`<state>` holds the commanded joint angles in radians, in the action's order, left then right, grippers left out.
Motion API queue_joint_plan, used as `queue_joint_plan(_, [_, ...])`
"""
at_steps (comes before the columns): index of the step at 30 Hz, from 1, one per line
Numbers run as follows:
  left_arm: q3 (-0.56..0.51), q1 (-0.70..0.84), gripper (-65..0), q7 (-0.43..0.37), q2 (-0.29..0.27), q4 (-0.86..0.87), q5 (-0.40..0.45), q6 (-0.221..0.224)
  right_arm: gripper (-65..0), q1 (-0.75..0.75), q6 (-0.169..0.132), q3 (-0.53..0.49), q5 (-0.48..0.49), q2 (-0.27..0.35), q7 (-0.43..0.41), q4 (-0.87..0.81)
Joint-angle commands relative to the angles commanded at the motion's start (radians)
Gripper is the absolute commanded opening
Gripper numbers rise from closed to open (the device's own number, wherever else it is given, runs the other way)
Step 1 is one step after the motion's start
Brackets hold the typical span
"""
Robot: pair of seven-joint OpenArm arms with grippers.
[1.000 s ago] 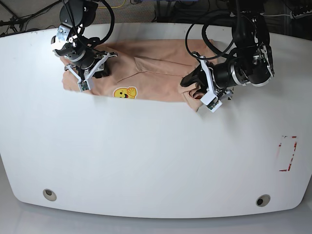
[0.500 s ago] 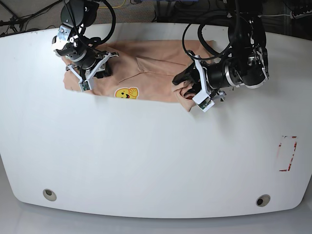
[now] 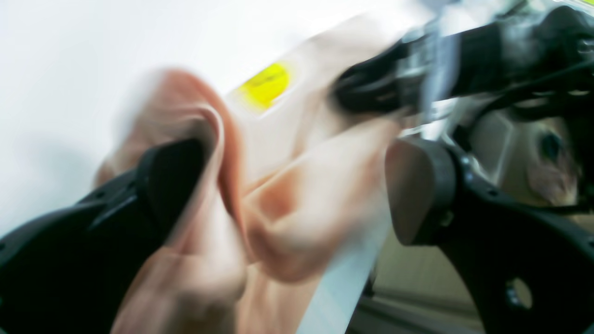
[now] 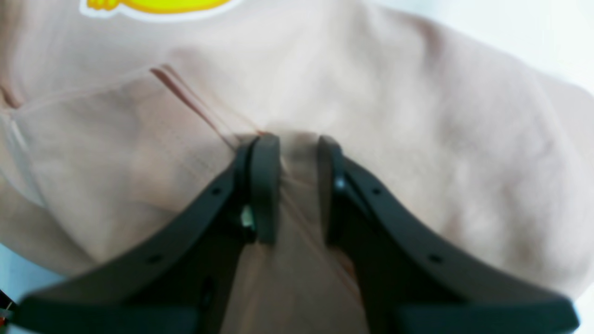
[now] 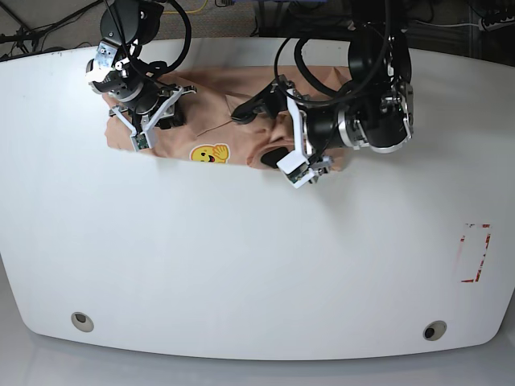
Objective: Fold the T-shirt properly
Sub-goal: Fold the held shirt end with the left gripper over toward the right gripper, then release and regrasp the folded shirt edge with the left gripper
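Base | left hand [image 5: 269,133] spread around T-shirt [image 5: 217,96] | right hand [image 5: 153,121] pinching it

A robotics lab: a bare white table [image 5: 241,265] carries marker tape [image 5: 475,253], with cables [image 5: 48,20] trailing on the floor behind.

The peach T-shirt [image 5: 233,121] lies at the white table's [image 5: 241,265] far edge, the right gripper [image 5: 149,121] on its left part and the left gripper [image 5: 269,133] over its middle.

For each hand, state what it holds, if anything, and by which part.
The right hand pinches a fold of the T-shirt near the smiley print. The left hand has bunched T-shirt fabric between its spread fingers; a firm grip cannot be told.
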<state>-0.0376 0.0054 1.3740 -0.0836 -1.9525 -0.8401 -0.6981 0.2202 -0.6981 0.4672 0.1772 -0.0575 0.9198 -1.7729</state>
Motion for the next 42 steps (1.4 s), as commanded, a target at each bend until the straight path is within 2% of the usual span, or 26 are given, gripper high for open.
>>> queue_joint_plan(6, [-0.025,-0.002,-10.3,0.000,0.014,-0.002,0.000,0.000,-52.0,-0.002,0.000,0.000,0.000,0.003,0.000,0.000])
queue_joint_plan(10, [0.006,-0.009,-10.3,0.000,0.089,-0.002,0.000,0.000,-52.0,-0.008,0.000,0.000,0.000,-0.002,0.000,0.000])
queue_joint_plan(18, [0.064,-0.023,-11.0,-0.002,0.187,0.003,0.005,0.000,-52.0,-0.009,0.000,0.000,0.000,-0.014,0.002,-0.002])
queue_joint_plan(21, [0.080,-0.009,-14.6,-0.006,0.216,0.006,0.014,0.000,-52.0,-0.011,0.000,0.000,0.000,-0.017,0.002,-0.002])
queue_joint_plan(24, [0.081,-0.005,-20.8,-0.014,0.242,0.005,0.017,0.000,-52.0,-0.014,0.000,0.000,0.000,-0.018,0.002,-0.002])
queue_joint_plan(28, [0.063,0.028,-27.2,-0.014,0.255,0.005,0.023,0.000,-52.0,-0.009,0.000,0.000,0.000,-0.020,0.002,-0.006])
queue_joint_plan(33, [-0.009,0.048,-29.7,-0.014,0.279,0.006,0.025,0.000,-52.0,-0.009,0.000,0.000,0.000,-0.020,0.002,-0.003])
queue_joint_plan(38, [-0.170,0.044,-29.7,-0.014,0.339,0.005,0.025,0.000,-52.0,-0.011,0.000,0.000,0.000,-0.020,0.002,-0.006])
queue_joint_plan(42, [-0.288,0.043,-29.7,-0.014,0.367,0.005,0.025,0.000,-52.0,-0.009,0.000,0.000,0.000,-0.020,0.002,-0.003])
